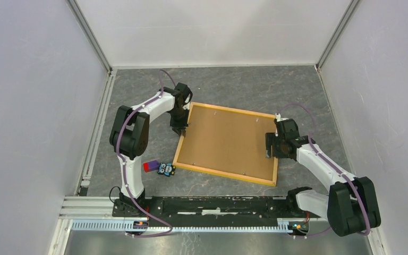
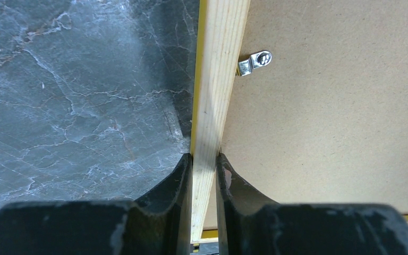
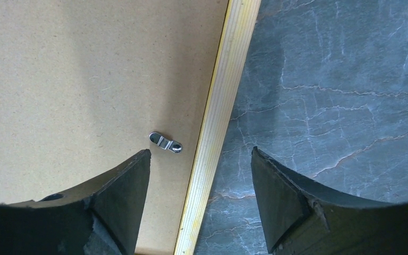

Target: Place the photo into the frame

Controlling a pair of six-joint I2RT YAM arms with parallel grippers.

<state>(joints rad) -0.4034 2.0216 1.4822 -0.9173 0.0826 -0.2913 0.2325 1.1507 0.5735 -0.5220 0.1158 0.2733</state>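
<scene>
**Frame back-up, gripped on one side, the other side not yet taken**

The frame lies back-up on the desk with brown backing filling it. The photo shows in no view, so I cannot tell whether it is under the backing. The left hand points down and is clamped on the frame's rail, one finger on each side. The right hand hangs over the opposite rail with its fingers spread; the rail runs between them untouched, and a clip sits by the inner finger. The step looks like seizing both sides, so next the right hand must lower and pinch squarely.
</scene>
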